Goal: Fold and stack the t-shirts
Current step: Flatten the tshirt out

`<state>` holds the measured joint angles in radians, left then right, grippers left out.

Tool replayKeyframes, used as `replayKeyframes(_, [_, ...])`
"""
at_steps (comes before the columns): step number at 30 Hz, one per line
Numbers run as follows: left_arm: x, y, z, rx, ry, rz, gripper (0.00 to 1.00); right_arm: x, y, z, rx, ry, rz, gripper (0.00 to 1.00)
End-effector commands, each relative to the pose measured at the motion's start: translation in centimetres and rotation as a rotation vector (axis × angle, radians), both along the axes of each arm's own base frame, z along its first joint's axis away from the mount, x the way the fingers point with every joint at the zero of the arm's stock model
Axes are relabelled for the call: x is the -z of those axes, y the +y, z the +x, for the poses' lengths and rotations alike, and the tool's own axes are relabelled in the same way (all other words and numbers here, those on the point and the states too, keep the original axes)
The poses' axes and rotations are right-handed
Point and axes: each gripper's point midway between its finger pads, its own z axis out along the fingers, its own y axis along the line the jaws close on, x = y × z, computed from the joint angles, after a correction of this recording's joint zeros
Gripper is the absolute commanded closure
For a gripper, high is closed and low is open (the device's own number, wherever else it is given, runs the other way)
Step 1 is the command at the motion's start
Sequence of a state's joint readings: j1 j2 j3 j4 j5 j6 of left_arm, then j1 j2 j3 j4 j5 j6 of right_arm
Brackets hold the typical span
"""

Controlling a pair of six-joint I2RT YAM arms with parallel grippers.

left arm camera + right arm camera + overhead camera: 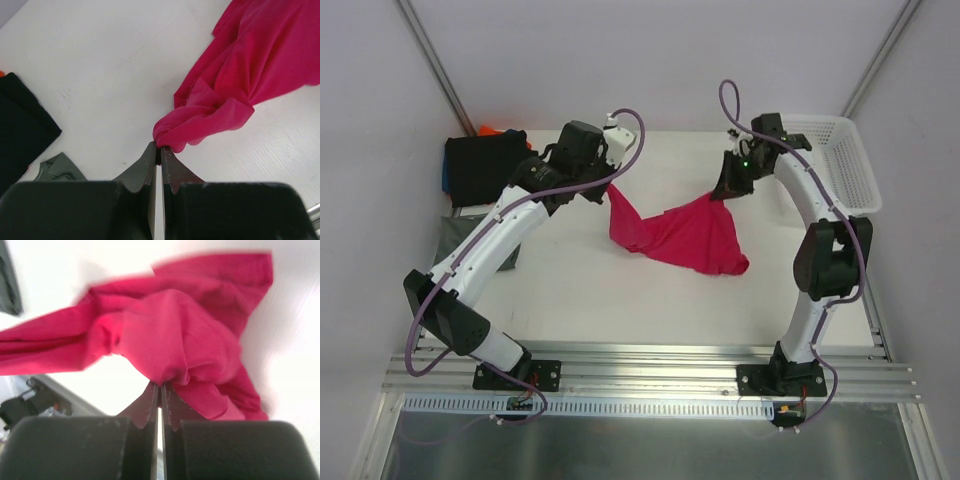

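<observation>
A crimson-pink t-shirt [682, 235] hangs stretched between both grippers above the table middle, its lower part drooping onto the table. My left gripper [610, 190] is shut on its left edge; the left wrist view shows the jaws pinching a bunched fold [200, 120]. My right gripper [725, 193] is shut on its right edge, and the cloth [175, 340] hangs from the jaws in the right wrist view. A black folded shirt [480, 165] lies at the far left on blue and orange ones [490, 130]. A grey-green folded shirt [460, 238] lies under my left arm.
A white plastic mesh basket [848, 165] stands at the back right, close behind my right arm. Metal rails [650, 370] run along the near edge. Grey walls close in the left and right sides.
</observation>
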<state>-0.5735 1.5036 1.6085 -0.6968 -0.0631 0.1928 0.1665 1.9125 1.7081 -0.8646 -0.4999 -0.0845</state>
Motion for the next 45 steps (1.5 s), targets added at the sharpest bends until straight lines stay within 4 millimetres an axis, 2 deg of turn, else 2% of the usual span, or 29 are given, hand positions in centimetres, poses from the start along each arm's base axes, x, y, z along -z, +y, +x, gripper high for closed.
replayKeyframes(1, [-2.9,0.5,1.3,-0.035,-0.073,-0.024,1.00,-7.1,-0.3,1.1,-0.023,-0.202,-0.022,0.99])
replayKeyframes(2, [-3.1,0.5,1.5,-0.037,-0.078,-0.025,1.00,-7.6,0.0,0.0,-0.036,-0.192,-0.022,0.99])
replayKeyframes(3, [-3.3,0.7,1.6,-0.043,-0.083,-0.025,1.00,-9.1,0.9,-2.0,-0.058,-0.204,-0.007,0.99])
replayKeyframes(4, [-3.7,0.8,1.8,-0.048,-0.094,-0.027,1.00,-7.2,1.3,-4.7,-0.078,-0.122,-0.002,0.99])
replayKeyframes(5, [-3.8,0.8,1.9,-0.049,-0.098,-0.029,1.00,-6.1,2.1,-7.1,-0.106,-0.066,0.016,0.99])
replayKeyframes(6, [-3.9,0.9,2.0,-0.052,-0.102,-0.031,1.00,-5.4,3.8,-10.1,-0.164,-0.016,0.028,0.99])
replayKeyframes(7, [-3.9,1.1,2.1,-0.057,-0.103,-0.030,1.00,-2.7,3.9,-14.2,-0.195,0.077,0.019,0.99])
replayKeyframes(9, [-4.0,1.2,2.2,-0.060,-0.103,-0.033,1.00,-0.7,5.7,-19.3,-0.288,0.165,0.035,0.99])
replayKeyframes(10, [-4.1,1.2,2.1,-0.058,-0.103,-0.036,1.00,1.3,5.7,-22.4,-0.300,0.252,0.045,0.99])
replayKeyframes(12, [-4.0,1.2,2.1,-0.057,-0.101,-0.037,1.00,2.5,6.6,-25.2,-0.347,0.316,0.051,0.99])
replayKeyframes(13, [-4.0,1.2,2.1,-0.056,-0.100,-0.037,1.00,2.9,6.9,-25.5,-0.356,0.333,0.057,0.93])
replayKeyframes(14, [-4.0,1.2,2.0,-0.056,-0.102,-0.038,1.00,2.6,7.1,-24.7,-0.360,0.311,0.058,0.82])
replayKeyframes(15, [-4.1,1.2,2.0,-0.057,-0.101,-0.039,1.00,2.5,7.0,-23.4,-0.343,0.292,0.054,0.68])
replayKeyframes(16, [-4.1,1.2,2.0,-0.059,-0.101,-0.042,1.00,2.1,6.9,-21.9,-0.318,0.271,0.049,0.44])
replayKeyframes(17, [-4.2,1.2,2.0,-0.059,-0.101,-0.046,1.00,1.1,7.4,-18.9,-0.316,0.204,0.052,0.38])
replayKeyframes(20, [-3.8,1.1,1.9,-0.058,-0.088,-0.050,1.00,-0.5,7.1,-12.9,-0.258,0.117,0.060,0.30])
replayKeyframes(21, [-3.8,1.0,1.9,-0.057,-0.087,-0.052,1.00,-0.6,6.6,-11.7,-0.242,0.102,0.052,0.30])
replayKeyframes(24, [-3.9,1.0,1.9,-0.053,-0.090,-0.053,1.00,0.4,6.1,-10.1,-0.223,0.102,0.022,0.30])
replayKeyframes(26, [-4.1,1.0,1.9,-0.054,-0.094,-0.055,1.00,1.4,6.0,-10.4,-0.224,0.121,0.010,0.31])
replayKeyframes(30, [-4.0,1.2,2.0,-0.060,-0.096,-0.050,1.00,3.9,6.0,-13.9,-0.252,0.218,-0.007,0.33])
replayKeyframes(31, [-4.0,1.1,2.0,-0.059,-0.095,-0.052,1.00,4.9,5.5,-15.7,-0.256,0.261,-0.017,0.34])
replayKeyframes(35, [-4.2,1.2,2.1,-0.062,-0.099,-0.054,1.00,6.5,5.1,-18.7,-0.275,0.325,-0.037,0.36])
replayKeyframes(40, [-4.8,1.3,2.2,-0.064,-0.110,-0.062,1.00,7.6,4.8,-18.8,-0.290,0.330,-0.054,0.41])
replayKeyframes(45, [-4.6,1.3,2.1,-0.071,-0.102,-0.068,1.00,7.8,5.6,-16.7,-0.291,0.312,-0.052,0.45])
